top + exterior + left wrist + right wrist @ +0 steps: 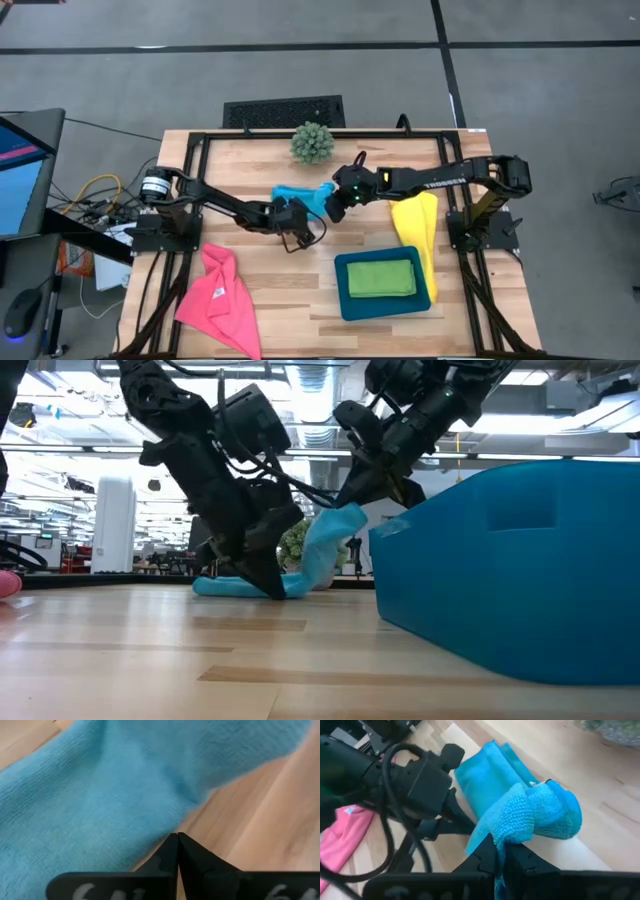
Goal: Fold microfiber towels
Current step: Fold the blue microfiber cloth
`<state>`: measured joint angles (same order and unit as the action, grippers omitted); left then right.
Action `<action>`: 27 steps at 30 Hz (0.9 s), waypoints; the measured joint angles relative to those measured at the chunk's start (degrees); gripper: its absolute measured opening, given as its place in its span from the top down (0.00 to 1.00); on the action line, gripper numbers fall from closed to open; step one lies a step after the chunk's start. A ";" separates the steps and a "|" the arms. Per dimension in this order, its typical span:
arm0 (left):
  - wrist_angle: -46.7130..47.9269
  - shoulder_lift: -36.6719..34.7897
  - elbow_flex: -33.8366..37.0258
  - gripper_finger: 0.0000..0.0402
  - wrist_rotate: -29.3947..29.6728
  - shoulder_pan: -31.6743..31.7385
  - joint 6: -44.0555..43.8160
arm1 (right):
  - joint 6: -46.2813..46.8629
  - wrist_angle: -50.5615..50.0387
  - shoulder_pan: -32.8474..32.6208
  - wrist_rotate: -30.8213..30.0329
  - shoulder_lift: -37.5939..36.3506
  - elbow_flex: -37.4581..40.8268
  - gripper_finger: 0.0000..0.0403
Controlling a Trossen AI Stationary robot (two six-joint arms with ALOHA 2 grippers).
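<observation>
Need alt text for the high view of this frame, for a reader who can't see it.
Seen from above, both arms meet mid-table over the sky blue towel: the right gripper lifts one pinched end, and the left gripper is shut at the towel's edge. A green towel lies folded in the teal tray, with the yellow towel and pink towel unfolded.

Bright, even overhead light; ceiling strip lamps glare in the low view, where the big teal rigid tray (520, 570) looms soft-focused.

sky blue towel (300, 194), hot pink towel (220, 297), yellow towel (418, 228), lime green towel (381, 278) in dark teal tray (345, 296); all plain.
</observation>
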<state>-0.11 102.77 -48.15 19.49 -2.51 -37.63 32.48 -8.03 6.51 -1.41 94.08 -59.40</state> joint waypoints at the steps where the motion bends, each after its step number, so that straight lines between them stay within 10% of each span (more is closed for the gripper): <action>1: 1.19 -0.67 -0.64 1.00 -0.46 -0.16 -0.16 | -0.05 -0.25 0.09 -0.02 0.00 0.00 0.91; 6: 11.25 -9.13 -3.27 1.00 -2.36 -2.85 -1.01 | -1.07 -2.20 0.71 -0.02 0.00 0.00 0.90; 12: 28.09 -19.12 -0.99 1.00 12.37 -4.80 -5.29 | -1.50 -2.63 0.80 -0.02 0.00 0.00 0.91; 27: 5.80 -20.07 15.74 1.00 -0.15 6.36 -1.55 | -1.55 -2.63 0.34 0.00 0.00 0.00 0.91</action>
<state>5.69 82.70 -32.41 19.34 3.85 -39.18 30.94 -10.66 6.85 -1.41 94.08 -59.40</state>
